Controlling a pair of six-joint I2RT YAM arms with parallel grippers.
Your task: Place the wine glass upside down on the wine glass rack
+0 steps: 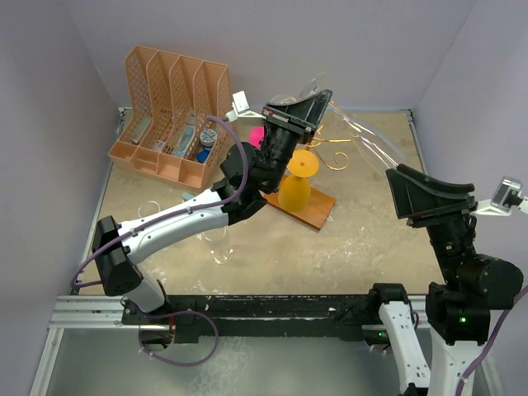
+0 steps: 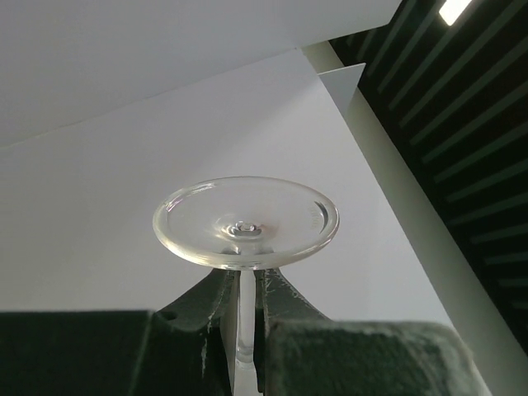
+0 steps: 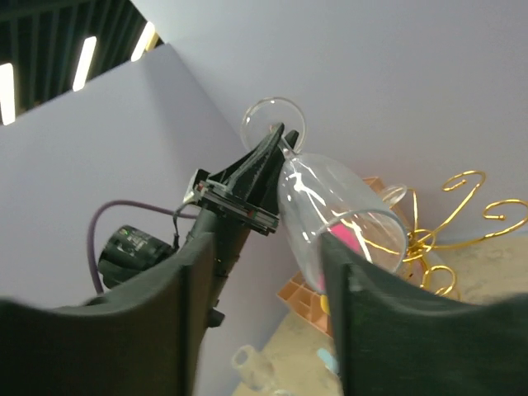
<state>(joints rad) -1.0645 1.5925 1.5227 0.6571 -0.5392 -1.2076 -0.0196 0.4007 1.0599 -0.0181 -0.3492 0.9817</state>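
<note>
Robotics laboratory test cell: plain lavender panels (image 1: pixel 247 33) enclose a sand-coloured table (image 1: pixel 355 247), a left arm (image 1: pixel 181 221) and a right arm (image 1: pixel 462 276) with an exposed purple cable (image 1: pixel 233 157) stand along an aluminium rail (image 1: pixel 82 312) at its near edge, and a dark slatted ceiling (image 2: pixel 462 132) carries strip lights (image 2: pixel 454 10).

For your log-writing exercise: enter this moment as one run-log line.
left claw: shut on wine glass stem | right claw: open, beside bowl | wine glass rack: glass not yet placed
</note>
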